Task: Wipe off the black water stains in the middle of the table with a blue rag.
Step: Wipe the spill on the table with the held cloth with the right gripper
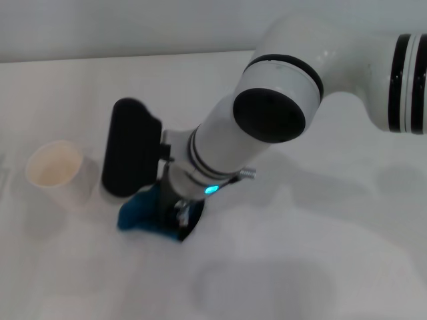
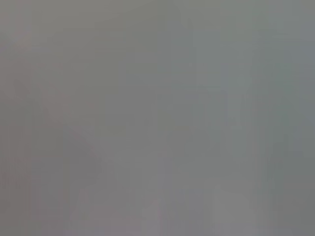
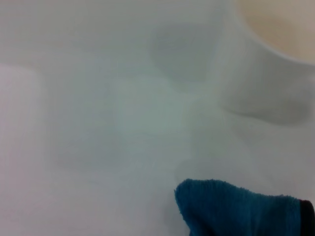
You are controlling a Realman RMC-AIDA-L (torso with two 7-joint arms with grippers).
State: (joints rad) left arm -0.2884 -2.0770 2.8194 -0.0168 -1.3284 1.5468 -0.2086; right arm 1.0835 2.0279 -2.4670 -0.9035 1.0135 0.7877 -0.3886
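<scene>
The blue rag lies bunched on the white table, left of centre. My right arm reaches across from the right, and my right gripper comes down onto the rag, shut on its bunched folds, with the wrist covering most of the fingers. In the right wrist view a corner of the blue rag with its black trim rests on the bare table. The black water stains do not show in any view. My left gripper is out of view, and the left wrist view is a blank grey.
A white paper cup stands upright just left of the rag and the gripper, and its rim fills a corner of the right wrist view. The right arm's shadow falls on the table at the front.
</scene>
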